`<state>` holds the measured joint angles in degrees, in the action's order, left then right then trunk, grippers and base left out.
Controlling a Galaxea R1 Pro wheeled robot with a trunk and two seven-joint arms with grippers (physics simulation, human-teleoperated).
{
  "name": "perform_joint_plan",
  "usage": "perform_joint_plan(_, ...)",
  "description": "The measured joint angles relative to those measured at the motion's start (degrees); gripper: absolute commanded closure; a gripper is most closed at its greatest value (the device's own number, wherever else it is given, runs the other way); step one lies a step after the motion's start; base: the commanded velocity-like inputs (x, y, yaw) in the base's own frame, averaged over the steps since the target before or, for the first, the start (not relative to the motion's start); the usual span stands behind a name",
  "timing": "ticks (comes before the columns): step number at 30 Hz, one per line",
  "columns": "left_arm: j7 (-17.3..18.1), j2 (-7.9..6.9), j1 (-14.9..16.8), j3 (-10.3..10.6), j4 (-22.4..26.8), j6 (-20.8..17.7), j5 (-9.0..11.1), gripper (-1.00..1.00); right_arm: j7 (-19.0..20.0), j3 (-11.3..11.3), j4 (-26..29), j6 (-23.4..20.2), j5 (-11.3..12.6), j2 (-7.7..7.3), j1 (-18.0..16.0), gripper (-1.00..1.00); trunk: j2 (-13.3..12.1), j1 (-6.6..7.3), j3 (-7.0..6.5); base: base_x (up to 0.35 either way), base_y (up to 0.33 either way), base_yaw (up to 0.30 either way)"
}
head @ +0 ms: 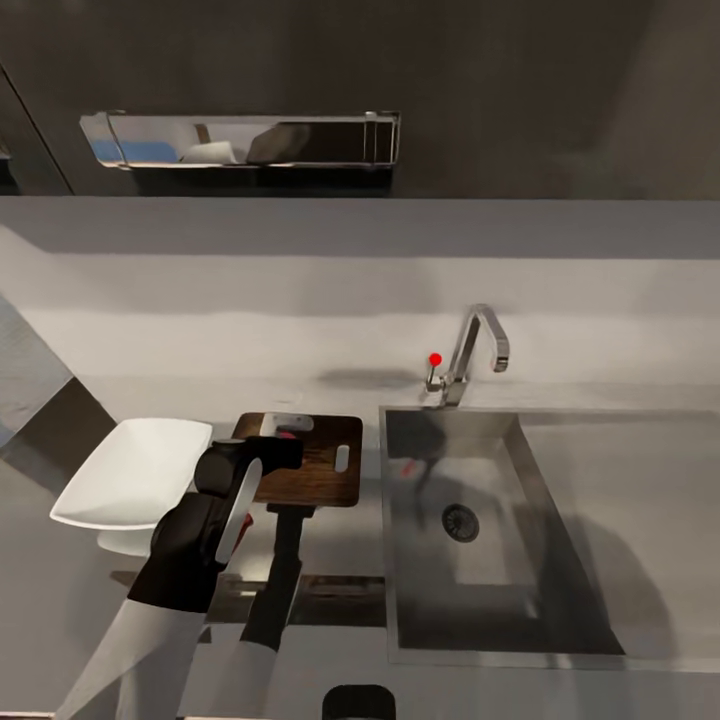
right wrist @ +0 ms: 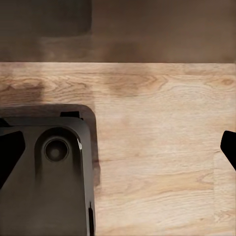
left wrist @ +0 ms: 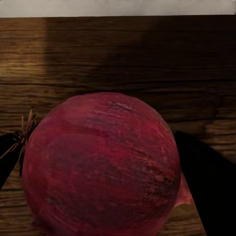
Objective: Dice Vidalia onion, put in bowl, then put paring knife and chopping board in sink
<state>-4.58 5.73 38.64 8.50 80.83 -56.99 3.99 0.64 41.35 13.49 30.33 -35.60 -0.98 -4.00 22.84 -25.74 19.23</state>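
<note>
The left gripper has the Vidalia onion between its dark fingers, one on each flank and pressed close against the skin, so I'd say the jaws are closed on it. Right under the onion is the dark chopping board, with a pale strip of countertop past its far edge. From the head camera the left gripper sits over the board, near its back edge. The white bowl stands just beside the board on the side away from the sink, whose basin lies on the other side.

The right gripper hangs low over pale wooden flooring and a dark part of the robot's base; its fingertips stand far apart with nothing between them.

To my eye the onion-to-board step is nearly finished. Next the left jaws must let go so the onion settles without rolling, then the paring knife has to be fetched. I can't make it out for certain; a reddish streak in the basin may be it.

No writing or brand marks can be read anywhere.
</note>
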Motion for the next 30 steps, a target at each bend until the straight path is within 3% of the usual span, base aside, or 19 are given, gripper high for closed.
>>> perform_joint_plan(18,-0.01,0.00,0.00,0.00,0.64,0.03,0.09,1.00,0.00,-0.18,0.08,0.09,0.00,0.22,0.01,-1.00,0.00,0.00,0.40,0.000,0.000,0.000)
perform_joint_plan(30,-0.06,-0.01,-0.01,-0.02,-0.45,0.01,-0.41,1.00,0.00,-0.18,0.03,0.09,0.00,0.25,0.00,-1.00,-0.02,-0.01,-0.55,0.000,0.000,0.000)
